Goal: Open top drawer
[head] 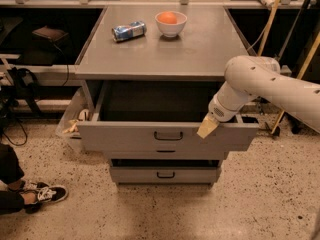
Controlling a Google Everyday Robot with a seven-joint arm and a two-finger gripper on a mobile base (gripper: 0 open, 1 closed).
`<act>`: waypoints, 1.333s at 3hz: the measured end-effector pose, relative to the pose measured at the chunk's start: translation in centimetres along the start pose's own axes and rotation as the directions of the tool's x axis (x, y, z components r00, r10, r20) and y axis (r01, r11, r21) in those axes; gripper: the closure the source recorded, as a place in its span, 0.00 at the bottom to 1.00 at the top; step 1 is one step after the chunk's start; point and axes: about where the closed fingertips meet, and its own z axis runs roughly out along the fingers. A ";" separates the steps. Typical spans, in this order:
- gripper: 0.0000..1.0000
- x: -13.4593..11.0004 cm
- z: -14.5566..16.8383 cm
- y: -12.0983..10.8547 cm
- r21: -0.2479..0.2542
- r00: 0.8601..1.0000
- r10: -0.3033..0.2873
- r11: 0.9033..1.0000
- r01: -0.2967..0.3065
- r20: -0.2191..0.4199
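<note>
The top drawer is pulled well out from under the grey cabinet top; its wide flat front carries a small black bar handle at centre, and its inside looks dark. My gripper hangs from the white arm at the drawer's upper front edge, right of the handle, with a tan fingertip pointing down over the front. It is apart from the handle.
A narrower drawer front sits below, slightly out. On the cabinet top lie a blue can and a white bowl holding an orange thing. A person's shoe is at left; broom handles lean at right.
</note>
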 end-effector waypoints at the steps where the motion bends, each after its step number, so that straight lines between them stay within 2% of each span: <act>1: 1.00 0.5 -0.1 0.3 0.002 1.000 0.008 1.000 -0.008 0.002; 4: 1.00 1.8 -1.3 1.9 0.025 0.998 0.052 0.998 -0.053 0.027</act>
